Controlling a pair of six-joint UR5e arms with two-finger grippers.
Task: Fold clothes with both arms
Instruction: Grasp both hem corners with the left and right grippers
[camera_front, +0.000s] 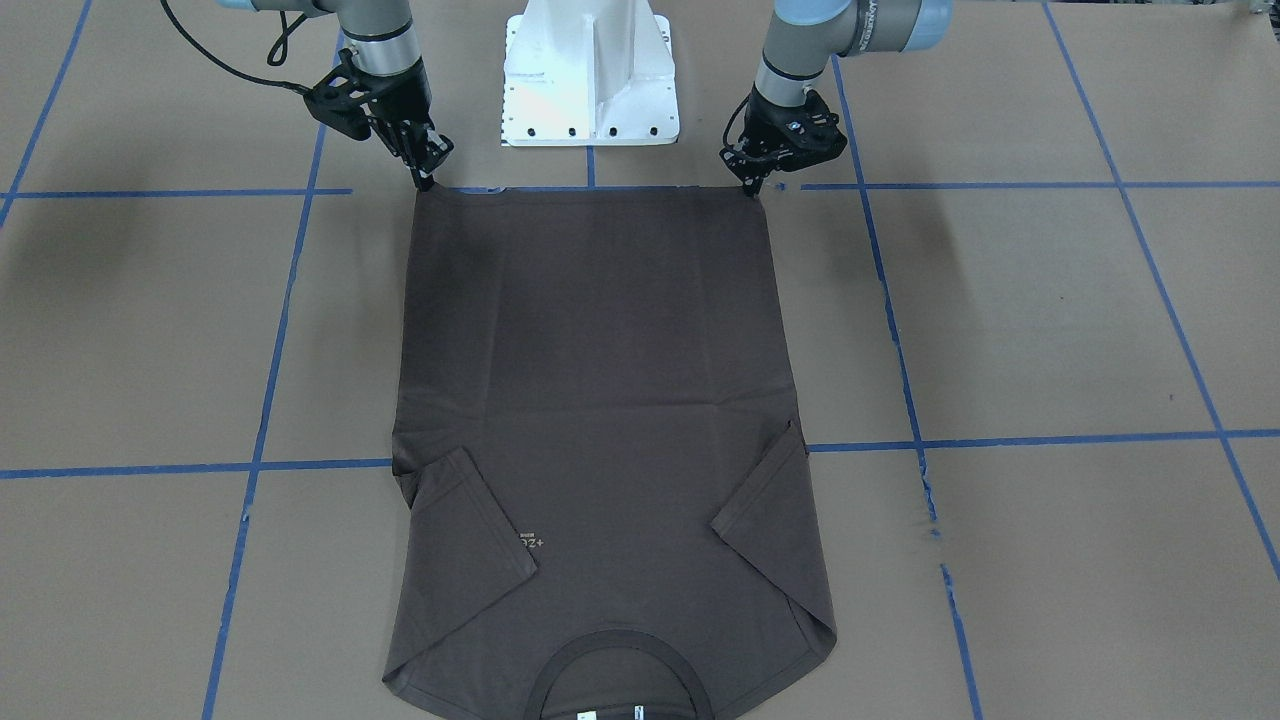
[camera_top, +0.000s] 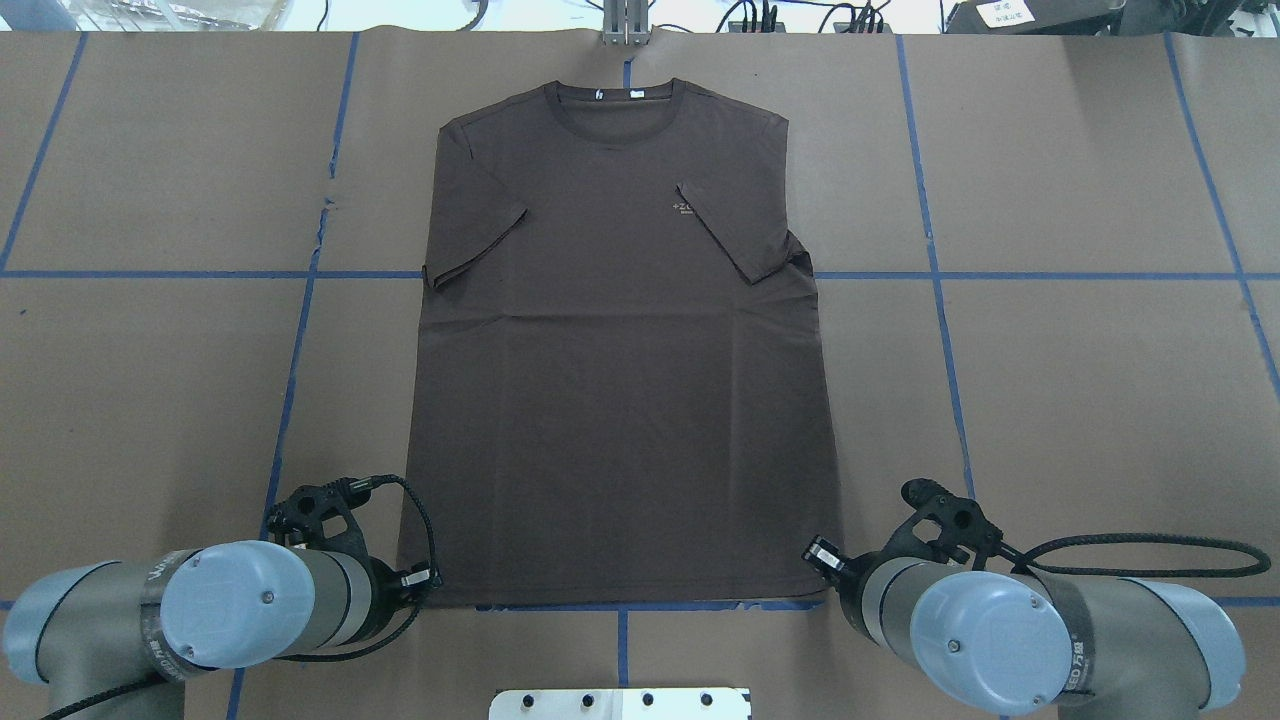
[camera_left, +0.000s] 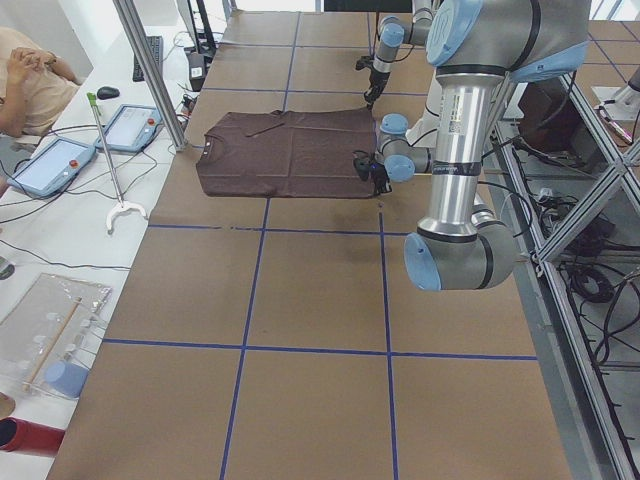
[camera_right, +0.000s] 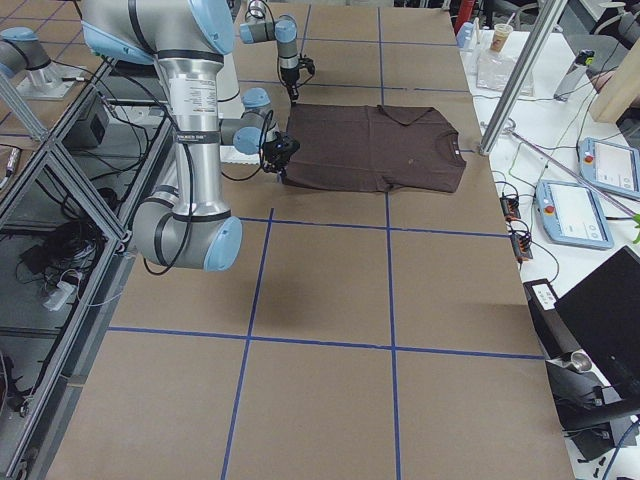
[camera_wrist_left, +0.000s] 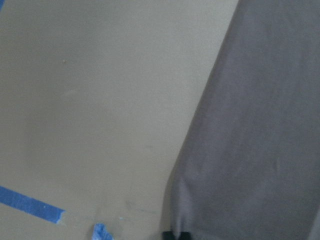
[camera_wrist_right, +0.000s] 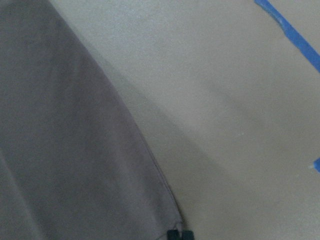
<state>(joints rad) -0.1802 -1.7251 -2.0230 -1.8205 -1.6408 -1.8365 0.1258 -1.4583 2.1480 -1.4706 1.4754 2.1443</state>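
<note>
T-shirt (camera_top: 620, 350), dark grey-brown, lies flat and face up in the middle of my counter (camera_top: 1080, 380). Its hem (camera_top: 620, 600) is nearest me and its darker ribbed collar (camera_top: 615, 125) is at the far side, with white neck tags (camera_top: 637, 94) showing inside it. Both short sleeves are folded inward onto the chest: the sleeve on my left (camera_top: 475, 235) lies clear of the print, while the sleeve on my right (camera_top: 745, 240) covers part of the small pale chest print (camera_top: 683, 207).

My left pincer (camera_front: 752, 187) is down at the hem's left corner, its fingers closing on the cloth there; the wrist view shows the fabric puckering toward a black fingertip. My right pincer (camera_front: 425, 180) is pinching the hem's right corner. Between the two corners the hem runs straight, just along a blue tape line (camera_top: 700, 605).

The brown paper of the counter is crossed by more of this blue tape. The white pedestal base (camera_front: 590, 75) stands behind the hem, between my arms.
</note>
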